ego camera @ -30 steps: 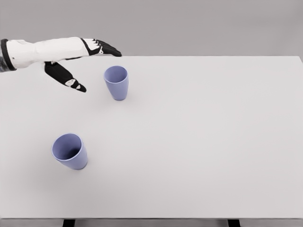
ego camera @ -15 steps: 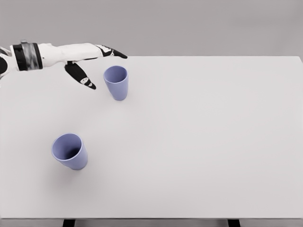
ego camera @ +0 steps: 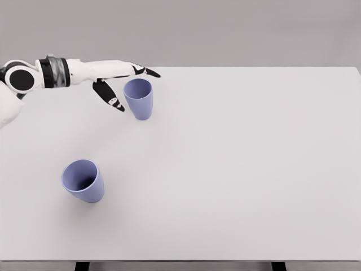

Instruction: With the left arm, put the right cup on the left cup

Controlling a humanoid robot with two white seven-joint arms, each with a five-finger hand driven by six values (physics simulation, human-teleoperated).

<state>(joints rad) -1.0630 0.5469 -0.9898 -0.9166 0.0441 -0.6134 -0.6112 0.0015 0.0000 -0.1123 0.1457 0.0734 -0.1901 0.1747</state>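
reaching in from the upper left, left hand [ego camera: 115, 79] spreads open fingers [ego camera: 148, 71] around the far cup [ego camera: 139, 98], gripping nothing.

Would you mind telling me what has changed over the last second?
The left hand moved right, closing on the far cup, fingers open with the thumb beside it; nothing is grasped yet. Both cups, including the near cup, stayed put on the table.

Left robot hand [ego camera: 121, 79] spread — beside far cup [ego camera: 139, 98].
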